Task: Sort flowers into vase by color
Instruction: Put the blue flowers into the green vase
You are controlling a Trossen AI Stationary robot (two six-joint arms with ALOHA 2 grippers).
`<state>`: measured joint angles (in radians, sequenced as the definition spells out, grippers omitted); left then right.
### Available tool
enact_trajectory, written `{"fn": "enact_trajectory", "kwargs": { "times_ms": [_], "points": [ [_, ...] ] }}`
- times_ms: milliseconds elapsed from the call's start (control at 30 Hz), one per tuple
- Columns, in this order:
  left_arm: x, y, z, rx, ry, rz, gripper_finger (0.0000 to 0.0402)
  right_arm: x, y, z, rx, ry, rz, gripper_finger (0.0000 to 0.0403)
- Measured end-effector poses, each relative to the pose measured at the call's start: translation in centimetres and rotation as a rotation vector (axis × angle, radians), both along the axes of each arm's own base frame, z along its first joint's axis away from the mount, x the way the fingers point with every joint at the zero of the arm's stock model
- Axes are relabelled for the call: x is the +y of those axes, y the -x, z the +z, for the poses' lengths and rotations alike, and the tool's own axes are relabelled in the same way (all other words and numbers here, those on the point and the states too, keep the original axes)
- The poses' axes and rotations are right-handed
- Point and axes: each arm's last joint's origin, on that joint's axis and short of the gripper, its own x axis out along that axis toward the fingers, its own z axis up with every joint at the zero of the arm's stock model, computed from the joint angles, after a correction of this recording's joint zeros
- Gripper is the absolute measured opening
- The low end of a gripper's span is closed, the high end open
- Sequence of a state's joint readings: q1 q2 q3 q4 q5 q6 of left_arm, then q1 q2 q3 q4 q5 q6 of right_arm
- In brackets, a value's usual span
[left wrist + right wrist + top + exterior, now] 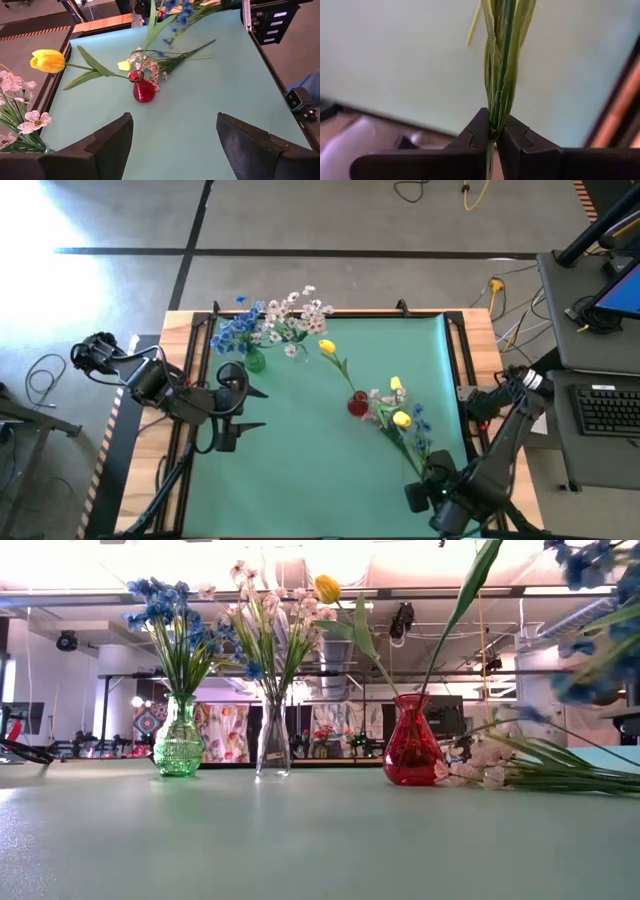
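Observation:
Three vases stand on the green mat (300, 470). A green vase (255, 362) holds blue flowers (165, 600), and a clear vase (272, 745) holds pink-white sprays (300, 310). A red vase (357, 403) holds a yellow tulip (327, 347). A pile of loose flowers (398, 418) lies on the mat to the right of the red vase. My right gripper (422, 480) hangs near the front right corner, shut on a green stalk; blue blossoms (590, 630) show raised close by. My left gripper (255, 408) waits open at the left, facing the red vase (143, 90). My right gripper pinches a thin green stalk wrapped in narrow leaves (496, 117) between its two fingertips, which come from above and point down. The stalk runs on past the fingertips (477, 131) over the mat. I cannot tell for sure which blossoms it carries or whether its far end rests on the pile.
Black rails and a wooden rim (480, 330) frame the mat. A desk with a keyboard (605, 405) stands beyond the right edge. Open mat lies in the middle and along the near side.

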<state>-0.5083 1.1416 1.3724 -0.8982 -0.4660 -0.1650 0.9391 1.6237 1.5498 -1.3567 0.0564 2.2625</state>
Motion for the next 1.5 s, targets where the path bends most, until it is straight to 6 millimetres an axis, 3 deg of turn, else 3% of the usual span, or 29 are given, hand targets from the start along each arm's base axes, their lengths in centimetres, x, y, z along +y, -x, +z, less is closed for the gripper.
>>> {"fn": "enact_trajectory", "kwargs": {
  "times_ms": [200,400,500,633,800,933,1067,1200,1500],
  "points": [
    [-0.1,-0.1,0.1,-0.01,0.014,-0.009,0.0271,0.1,1.5,2.5,0.018,-0.118,0.069,0.0018],
    [-0.2,-0.3,0.4,-0.043,0.022,-0.023,0.0271,0.9,3.1,4.5,-0.083,-0.229,0.199,0.0018],
    [-0.5,-0.4,0.6,-0.049,0.045,-0.092,0.0271,1.9,3.0,4.8,-0.228,-0.246,0.287,0.0018],
    [-0.9,-0.6,1.0,-0.079,0.092,-0.195,0.0271,4.2,1.7,5.2,-0.548,-0.22,0.477,0.0017],
    [-1.0,-0.7,1.4,-0.118,0.087,-0.223,0.0271,6.6,-0.4,5.1,-0.868,-0.019,0.761,0.0011],
    [-1.3,-1.2,1.8,-0.191,0.088,-0.241,0.0271,6.4,-2.1,5.2,-0.989,0.302,0.89,0.0011],
    [-2.1,-2.2,1.7,-0.223,0.112,-0.265,0.0271,4.9,-4.3,5.5,-0.989,0.676,0.91,0.001],
    [-3.0,-3.7,0.8,-0.207,0.101,-0.271,0.0271,3.0,-6.3,5.6,-0.897,0.914,0.891,0.001],
    [-5.3,-8.0,-0.7,-0.302,0.073,-0.299,0.0271,-1.2,-11.0,6.1,-0.803,1.048,0.908,0.0009]
  ]
}}
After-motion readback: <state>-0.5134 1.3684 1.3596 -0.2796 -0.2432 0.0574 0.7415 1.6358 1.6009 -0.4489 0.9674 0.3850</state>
